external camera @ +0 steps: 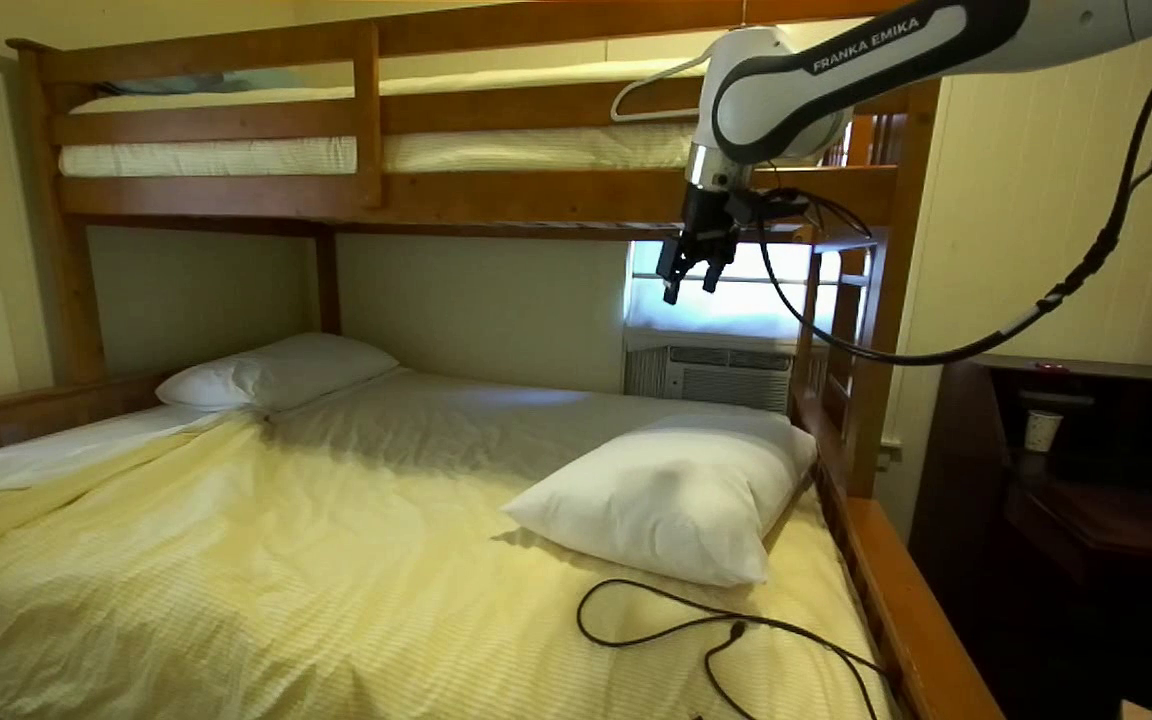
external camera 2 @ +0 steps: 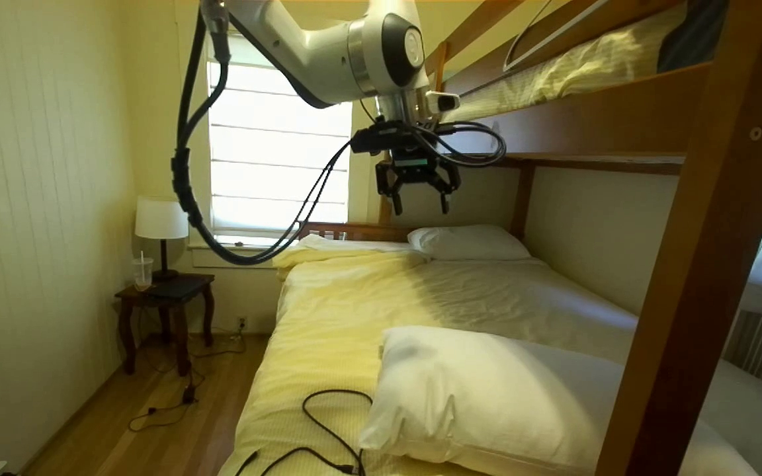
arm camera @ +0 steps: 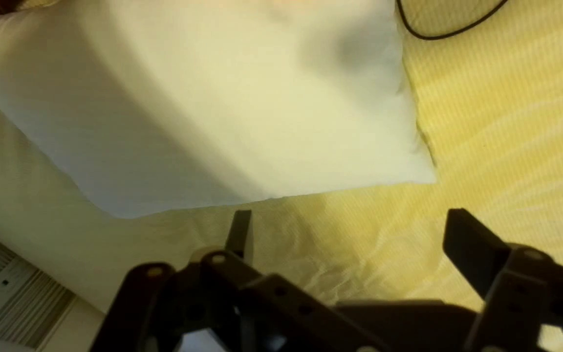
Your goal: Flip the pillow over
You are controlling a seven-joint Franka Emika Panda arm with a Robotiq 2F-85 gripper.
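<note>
The plump white pillow lies flat on the yellow-sheeted bed, near the bed end by the wooden ladder. In an exterior view the pillow is partly hidden behind a bed post. In the wrist view the pillow fills the upper left, with its near edge and one corner just beyond the fingertips. My gripper points down high above the bed and touches nothing; it also shows in an exterior view. In the wrist view the gripper has its fingers wide apart with only sheet visible between them.
A flatter white pillow lies at the far bed end. The upper bunk's wooden rail runs close behind the arm. A bed post and side rail border the pillow. A black cable lies on the sheet beside it.
</note>
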